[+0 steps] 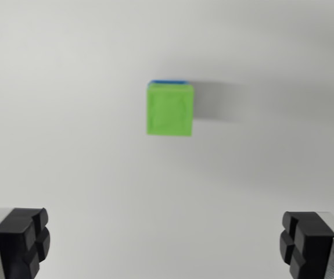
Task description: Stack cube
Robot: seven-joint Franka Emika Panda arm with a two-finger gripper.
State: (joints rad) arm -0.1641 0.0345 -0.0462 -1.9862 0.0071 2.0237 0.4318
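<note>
**K:** Ahead of the gripper (167, 247), centred between the fingers, wrist view shows a green cube (170, 110) sitting on a blue cube (168, 82); only a thin blue edge shows at the green one's far side. White table (68, 145) all round.

**M:** So stack looks done?

**K:** Judging by this, yes. Green rests on blue, roughly square. Left: clear the arm, maybe.

**M:** Gripper?

**K:** Spread wide, black pads (24, 241) at both bottom corners, nothing between them, touching nothing. Cubes well apart from it.
</note>
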